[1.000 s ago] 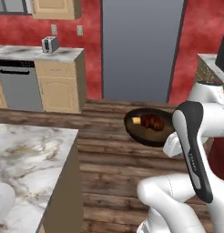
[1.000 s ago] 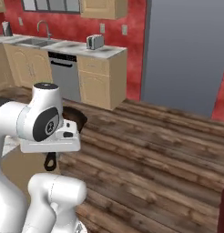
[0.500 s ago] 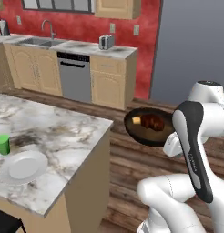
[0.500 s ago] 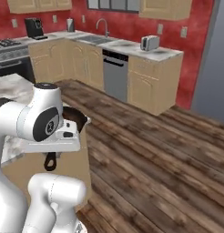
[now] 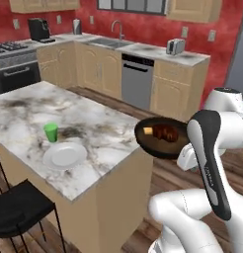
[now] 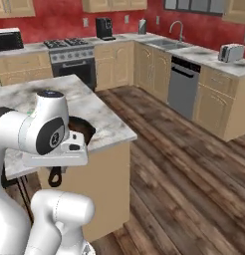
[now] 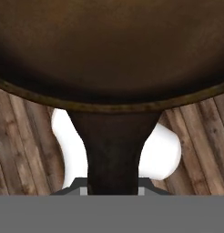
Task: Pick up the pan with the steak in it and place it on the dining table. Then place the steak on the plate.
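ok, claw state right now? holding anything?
Claw: shut on the pan by its handle, steak inside.

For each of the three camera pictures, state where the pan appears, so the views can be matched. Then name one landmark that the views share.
Left base view: the pan sits right of centre, held above the dining table's near corner, with the steak inside.
Right base view: its rim shows left of centre, behind the white arm; the handle hangs below.
Hand view: the pan's inside spans the top, its handle running down to the bottom centre.
Shared landmark: the wood plank floor.
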{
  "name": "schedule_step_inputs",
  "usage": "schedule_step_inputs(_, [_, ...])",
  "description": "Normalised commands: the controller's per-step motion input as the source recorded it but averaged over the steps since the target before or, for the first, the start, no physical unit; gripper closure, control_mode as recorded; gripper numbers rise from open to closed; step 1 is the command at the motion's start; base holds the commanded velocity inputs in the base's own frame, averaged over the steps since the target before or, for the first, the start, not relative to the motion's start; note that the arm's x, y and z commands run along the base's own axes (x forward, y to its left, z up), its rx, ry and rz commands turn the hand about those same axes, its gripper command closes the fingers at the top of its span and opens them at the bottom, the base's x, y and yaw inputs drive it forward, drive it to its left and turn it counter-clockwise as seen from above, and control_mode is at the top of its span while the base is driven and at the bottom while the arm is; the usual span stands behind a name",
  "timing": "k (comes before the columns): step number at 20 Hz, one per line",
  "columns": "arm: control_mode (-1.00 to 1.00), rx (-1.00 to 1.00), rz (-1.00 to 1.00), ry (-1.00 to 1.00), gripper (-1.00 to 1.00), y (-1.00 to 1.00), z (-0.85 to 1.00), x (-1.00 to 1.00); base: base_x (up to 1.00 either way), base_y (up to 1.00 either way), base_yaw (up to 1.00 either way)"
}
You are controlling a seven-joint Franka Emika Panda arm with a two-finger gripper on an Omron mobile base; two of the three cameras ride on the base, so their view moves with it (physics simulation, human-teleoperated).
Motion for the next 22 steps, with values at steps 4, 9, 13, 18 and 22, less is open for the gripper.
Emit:
schedule_step_inputs(4, [1.00, 0.00, 0.00, 0.00, 1.00, 0.00, 0.00, 0.00, -0.10, 0.00, 0.50])
schedule_step_inputs(9, [1.00, 0.00, 0.00, 0.00, 1.00, 0.00, 0.00, 0.00, -0.12, 0.00, 0.50])
schedule_step_inputs(13, [1.00, 0.00, 0.00, 0.00, 1.00, 0.00, 0.00, 0.00, -0.13, 0.00, 0.50])
schedule_step_inputs(18, [1.00, 0.00, 0.00, 0.00, 1.00, 0.00, 0.00, 0.00, -0.05, -0.02, 0.23])
schedule_step_inputs(22, [1.00, 0.00, 0.00, 0.00, 1.00, 0.00, 0.00, 0.00, 0.01, -0.51, 0.03])
